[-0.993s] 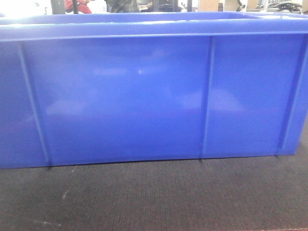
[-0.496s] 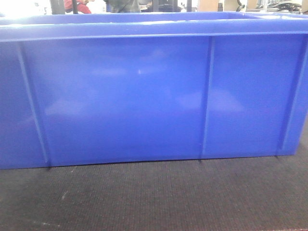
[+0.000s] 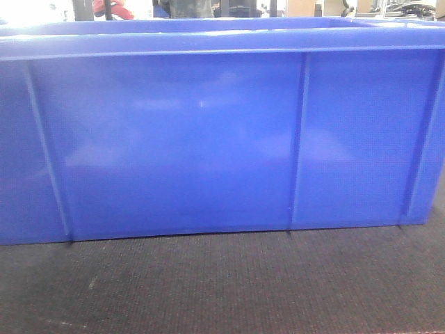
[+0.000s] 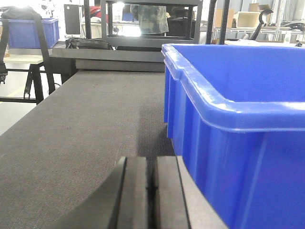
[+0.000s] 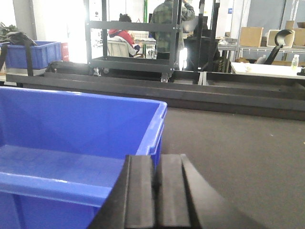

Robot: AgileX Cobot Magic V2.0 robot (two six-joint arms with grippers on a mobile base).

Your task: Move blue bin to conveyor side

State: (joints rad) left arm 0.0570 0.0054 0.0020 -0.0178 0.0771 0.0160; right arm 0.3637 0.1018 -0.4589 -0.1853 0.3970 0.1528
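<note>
Nothing about the blue bin (image 3: 208, 139) has shifted since the earlier front pictures; only the red-clothed figure in the background above its rim sits slightly differently. From the front, the bin's long glossy side wall fills nearly the whole view, standing flat on the dark grey textured conveyor belt (image 3: 222, 285), with thin vertical ribs running down the wall. In the left wrist view the left tool (image 4: 152, 191) has its two dark fingers pressed together with only a thin seam between them, holding nothing; it sits low over the belt, just beside the bin's near corner, which rises to its right. In the right wrist view the right tool (image 5: 156, 191) is likewise closed finger against finger and empty, near the bin's thick rim, with the bin's open inside to its left and bare belt stretching to the right. A second blue bin (image 5: 35, 52) stands well apart in the background.
</note>
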